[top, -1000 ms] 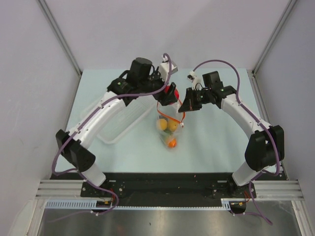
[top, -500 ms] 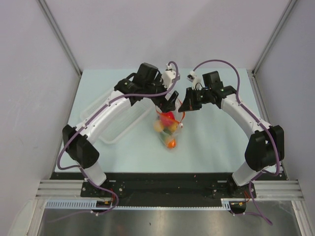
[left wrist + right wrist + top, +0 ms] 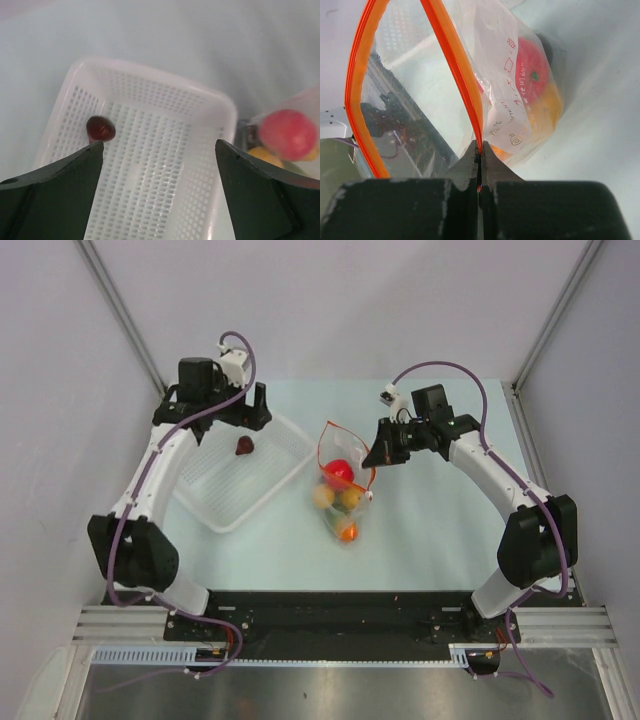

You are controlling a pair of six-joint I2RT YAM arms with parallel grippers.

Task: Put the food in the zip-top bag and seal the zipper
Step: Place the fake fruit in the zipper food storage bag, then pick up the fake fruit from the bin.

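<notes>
Now, left arm first: you have it stretched toward the far-left part of the desk (image 3: 430,530), wrist bent downward, with the left hand (image 3: 257,408) hanging above the far end of the white perforated basket (image 3: 232,502). Its fingers stand spread wide with nothing between them. The wrist view looks straight down into the basket past the two dark fingers.

Right arm: it arcs in from the right side, right hand (image 3: 481,150) pointing left toward desk centre. The fingers are pressed fully together on the zipper (image 3: 454,65), pinching the red-orange strip at the right side of the mouth. The strip forms an open loop, so the mouth gapes.

Containers:
- The basket holds one item, a dark purple-brown piece (image 3: 100,128), on the floor toward its far end, below the open hand.
- The zip-top bag (image 3: 345,510) lies just right of the basket, closed end toward you.
- Inside the bag, a red piece (image 3: 339,471) sits nearest the mouth. Two yellow pieces (image 3: 322,496) lie side by side on its near side. An orange piece (image 3: 348,531) is at the closed end.
</notes>
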